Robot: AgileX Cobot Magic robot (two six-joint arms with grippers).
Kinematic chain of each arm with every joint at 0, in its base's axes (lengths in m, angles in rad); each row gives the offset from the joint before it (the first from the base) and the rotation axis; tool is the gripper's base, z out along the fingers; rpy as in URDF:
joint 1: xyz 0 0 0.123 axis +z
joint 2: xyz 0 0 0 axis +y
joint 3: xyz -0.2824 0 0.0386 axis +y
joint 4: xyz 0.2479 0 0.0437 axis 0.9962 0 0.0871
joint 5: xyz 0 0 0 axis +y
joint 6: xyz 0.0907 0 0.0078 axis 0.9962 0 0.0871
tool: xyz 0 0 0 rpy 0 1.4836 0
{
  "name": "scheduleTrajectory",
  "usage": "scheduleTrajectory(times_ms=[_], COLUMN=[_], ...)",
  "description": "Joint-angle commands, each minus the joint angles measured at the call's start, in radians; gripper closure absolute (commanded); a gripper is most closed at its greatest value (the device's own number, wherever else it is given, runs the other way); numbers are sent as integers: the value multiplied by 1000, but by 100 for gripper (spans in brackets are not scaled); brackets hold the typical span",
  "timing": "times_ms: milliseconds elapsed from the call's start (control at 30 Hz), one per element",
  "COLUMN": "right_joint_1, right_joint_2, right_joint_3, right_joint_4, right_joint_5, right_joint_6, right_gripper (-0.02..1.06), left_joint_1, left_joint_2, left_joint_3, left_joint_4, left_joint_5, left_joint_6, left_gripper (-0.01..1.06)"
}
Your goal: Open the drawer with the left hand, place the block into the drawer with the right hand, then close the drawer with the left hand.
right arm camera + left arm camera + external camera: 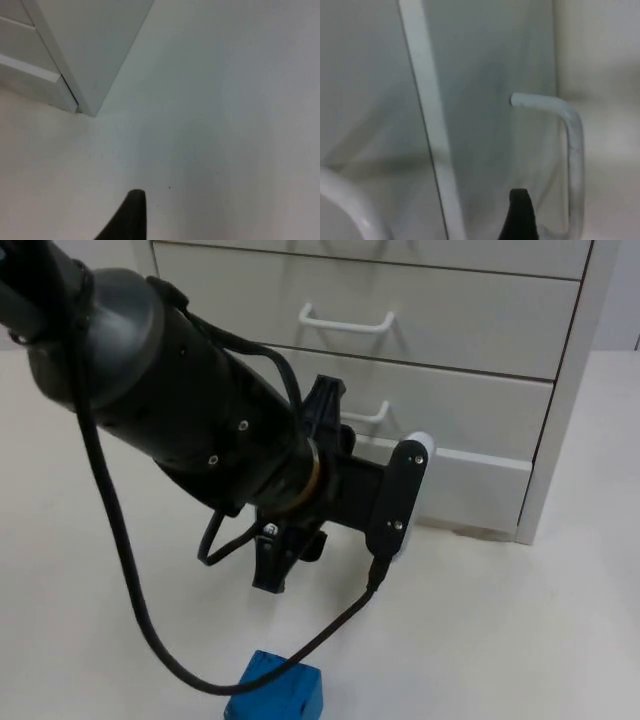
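White desk (560,640), white drawer unit (470,390) at back. Left pincer (285,560) just before lower drawer handle (570,150), handle bar crosswise to approach; finger spread unclear. Blue block (275,692) near front edge. Right pincer (131,215) waits beside cabinet; opening unclear.
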Motion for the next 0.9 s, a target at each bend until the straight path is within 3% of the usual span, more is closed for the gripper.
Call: scheduleTrajectory(times_ms=[0, 167, 267, 300, 333, 400, 433, 667, 867], right_joint_1=[3, 3, 3, 3, 3, 3, 3, 3, 3], right_joint_2=[0, 0, 0, 0, 0, 0, 0, 0, 0], right_joint_3=[-3, -3, -3, -3, -3, -3, -3, -3, -3], right_joint_4=[-4, -4, -4, -4, -4, -4, -4, -4, -4], right_joint_5=[-13, -15, -17, -17, -17, -17, -17, -24, -24], right_joint_6=[2, 2, 2, 2, 2, 2, 2, 2, 2], right_gripper=[-1, -1, -1, -1, -1, -1, -1, -1, -1], left_joint_1=[0, 0, 0, 0, 0, 0, 0, -44, -103], left_joint_2=[12, 42, 58, 58, 60, 60, 60, 33, -39], left_joint_3=[-14, -16, -16, -16, -16, -14, -14, -12, 46], left_joint_4=[2, 2, 2, 2, 2, 2, 2, -55, -246], left_joint_5=[-10, -3, 3, 3, 3, 3, 11, 82, 82], left_joint_6=[0, 0, 0, 0, 0, 0, 0, 30, 228], left_gripper=[43, 45, 60, 60, 68, 98, 105, 105, 105])
